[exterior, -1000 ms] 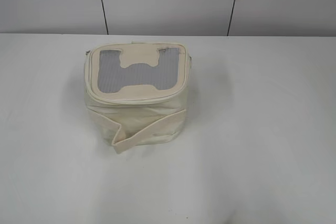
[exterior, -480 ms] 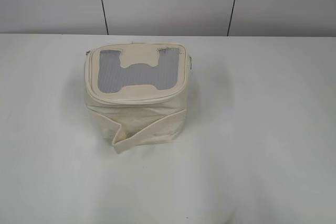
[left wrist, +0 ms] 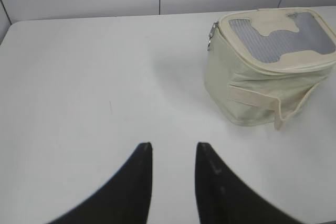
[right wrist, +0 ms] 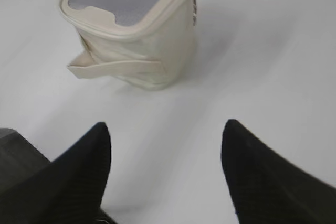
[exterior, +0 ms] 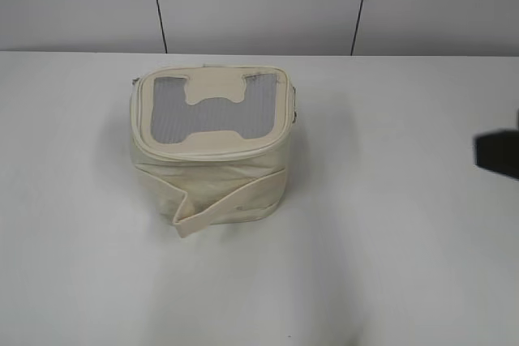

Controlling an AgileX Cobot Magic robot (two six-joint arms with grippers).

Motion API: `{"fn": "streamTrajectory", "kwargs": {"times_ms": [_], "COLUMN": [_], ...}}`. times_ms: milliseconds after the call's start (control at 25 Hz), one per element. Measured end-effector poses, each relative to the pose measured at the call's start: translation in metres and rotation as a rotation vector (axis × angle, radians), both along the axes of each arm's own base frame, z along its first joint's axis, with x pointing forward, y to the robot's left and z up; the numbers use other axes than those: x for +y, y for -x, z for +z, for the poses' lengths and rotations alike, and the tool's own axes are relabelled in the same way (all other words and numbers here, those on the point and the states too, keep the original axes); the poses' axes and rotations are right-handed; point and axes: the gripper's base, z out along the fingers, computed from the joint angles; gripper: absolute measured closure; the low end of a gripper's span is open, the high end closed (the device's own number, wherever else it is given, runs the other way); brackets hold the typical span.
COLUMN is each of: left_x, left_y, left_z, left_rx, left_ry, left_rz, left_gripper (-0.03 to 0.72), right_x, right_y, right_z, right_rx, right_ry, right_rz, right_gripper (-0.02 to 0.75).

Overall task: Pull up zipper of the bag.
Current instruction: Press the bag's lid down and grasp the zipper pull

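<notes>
bag: upright on white tabletop, left of centre in exterior view; mesh lid faces up, strap wraps the front side
zipper: silver pull hangs at the bag's upper corner, seen in left wrist view; lid seam looks closed on the sides shown
left gripper: fingers a narrow gap apart, empty, over bare tabletop, well apart from bag
right gripper: spread wide, empty, short of the bag; in exterior view a dark blur at right edge
</notes>
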Motion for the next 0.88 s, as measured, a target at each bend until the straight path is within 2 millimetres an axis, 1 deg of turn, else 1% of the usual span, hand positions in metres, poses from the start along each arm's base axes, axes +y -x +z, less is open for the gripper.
{"fn": "streamTrajectory", "kwargs": {"times_ms": [40, 80, 160, 200, 280, 320, 360, 400, 440, 480, 560, 600, 680, 720, 800, 880], "left_x": [0.000, 0.000, 0.000, 0.000, 0.000, 0.000, 0.000, 0.000, 0.000, 0.000, 0.000, 0.000, 0.000, 0.000, 0.000, 0.000], "left_y": [0.000, 0.000, 0.000, 0.000, 0.000, 0.000, 0.000, 0.000, 0.000, 0.000, 0.000, 0.000, 0.000, 0.000, 0.000, 0.000], "left_z": [0.000, 0.000, 0.000, 0.000, 0.000, 0.000, 0.000, 0.000, 0.000, 0.000, 0.000, 0.000, 0.000, 0.000, 0.000, 0.000], "left_rx": [0.000, 0.000, 0.000, 0.000, 0.000, 0.000, 0.000, 0.000, 0.000, 0.000, 0.000, 0.000, 0.000, 0.000, 0.000, 0.000], "left_ry": [0.000, 0.000, 0.000, 0.000, 0.000, 0.000, 0.000, 0.000, 0.000, 0.000, 0.000, 0.000, 0.000, 0.000, 0.000, 0.000], "left_rz": [-0.001, -0.002, -0.003, -0.004, -0.004, -0.004, -0.004, -0.004, -0.004, -0.004, -0.004, -0.004, -0.004, -0.004, -0.004, -0.004], "left_gripper": [0.459, 0.459, 0.459, 0.459, 0.459, 0.459, 0.459, 0.459, 0.459, 0.459, 0.459, 0.459, 0.459, 0.459, 0.459, 0.459], "right_x": [0.006, 0.013, 0.027, 0.034, 0.049, 0.057, 0.067, 0.079, 0.091, 0.106, 0.135, 0.147, 0.174, 0.185, 0.207, 0.225], "right_y": [-0.020, -0.048, -0.099, -0.122, -0.173, -0.194, -0.215, -0.235, -0.250, -0.265, -0.287, -0.295, -0.306, -0.309, -0.314, -0.317], "right_z": [0.003, -0.001, 0.001, 0.006, 0.000, 0.003, -0.004, -0.007, -0.005, -0.008, -0.020, -0.020, -0.034, -0.036, -0.050, -0.058], "right_rx": [-0.007, 0.041, 0.045, 0.030, 0.048, 0.033, 0.051, 0.055, 0.045, 0.045, 0.068, 0.066, 0.094, 0.094, 0.118, 0.130], "right_ry": [0.021, 0.017, 0.011, 0.004, -0.015, -0.019, -0.026, -0.035, -0.046, -0.054, -0.072, -0.077, -0.066, -0.058, -0.050, -0.054], "right_rz": [0.045, 0.082, 0.159, 0.189, 0.263, 0.301, 0.339, 0.388, 0.435, 0.480, 0.560, 0.588, 0.645, 0.665, 0.702, 0.724], "right_gripper": [0.220, 0.220, 0.220, 0.220, 0.225, 0.230, 0.237, 0.247, 0.256, 0.265, 0.274, 0.275, 0.276, 0.276, 0.276, 0.276]}}
